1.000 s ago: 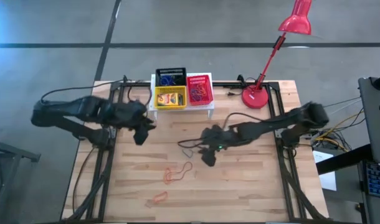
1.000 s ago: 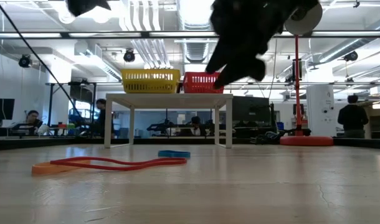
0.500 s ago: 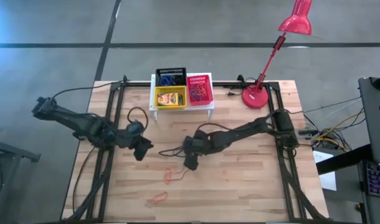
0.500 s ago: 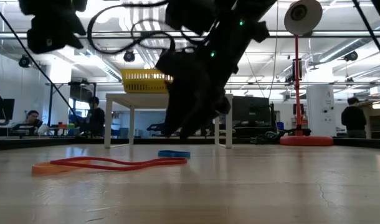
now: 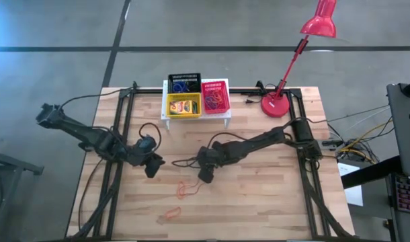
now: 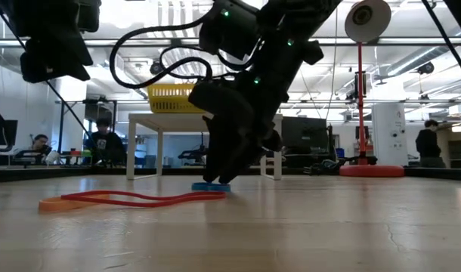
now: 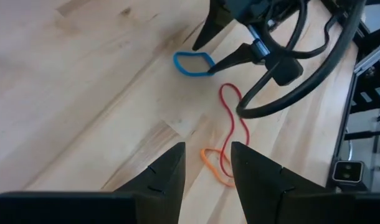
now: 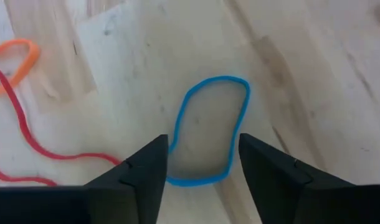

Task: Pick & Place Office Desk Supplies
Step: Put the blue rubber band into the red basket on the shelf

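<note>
A blue rubber-band loop point(image 8: 209, 127) lies flat on the wooden table. My right gripper point(image 8: 202, 155) is open and low over it, one finger on either side of the loop's near part; in the low view the fingertips come down to the loop point(image 6: 211, 186). A red band point(image 7: 230, 118) and an orange band point(image 7: 210, 163) lie just beside it. My left gripper point(image 7: 207, 163) is open and holds nothing, above the table to the left point(image 5: 151, 168). The yellow basket point(image 5: 183, 105), black basket point(image 5: 184, 83) and red basket point(image 5: 216, 96) sit on a white stand. My right gripper comes at the blue loop slanting down from the table's right side, its open fingers point(image 8: 146, 165) straddling the loop's near end point(image 8: 177, 177). The loop lies flat on the table. Whether the fingertips touch it, I cannot tell.
A second orange band point(image 5: 170, 215) lies near the front edge. The red desk lamp point(image 5: 277, 104) stands at the back right. The white stand point(image 5: 196, 115) carries the baskets at the back centre. Cables trail from both arms over the tabletop.
My right gripper has come down and toward the table's left, from well above the table to the blue loop. My left gripper has sunk and moved toward the near edge. The bands have stayed where they were.
</note>
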